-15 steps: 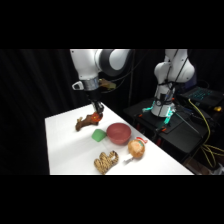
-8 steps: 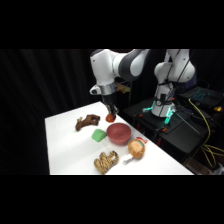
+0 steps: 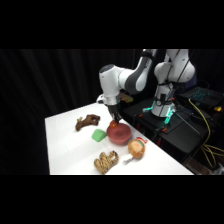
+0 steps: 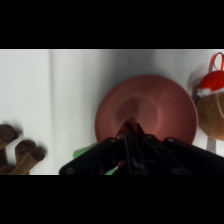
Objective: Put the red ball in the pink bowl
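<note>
Over the pink bowl: pincer (image 3: pixel 115 121) hangs from the white arm, just above the bowl's far-left rim in the side view
Pincer state: pressed together on the red ball (image 4: pixel 130 124), whose red-orange top shows at the tips of the black linkage in the wrist view
Red ball place: held in the air over the hollow of the pink bowl (image 4: pixel 167 112), not lying in it
Pink bowl: upright on the white surface (image 3: pixel 65 137), near its middle; inside looks bare in the wrist view
Green lump (image 3: pixel 99 135): just beside the bowl on its left in the side view, touching or nearly so
Brown lumpy object (image 3: pixel 87 121): farther back and left on the surface, apart from the bowl
Tan-orange round object with red trim (image 3: pixel 136 148): just beside the bowl toward the surface's front edge
Striped tan object (image 3: pixel 106 161): near the front of the surface, apart from the bowl
</note>
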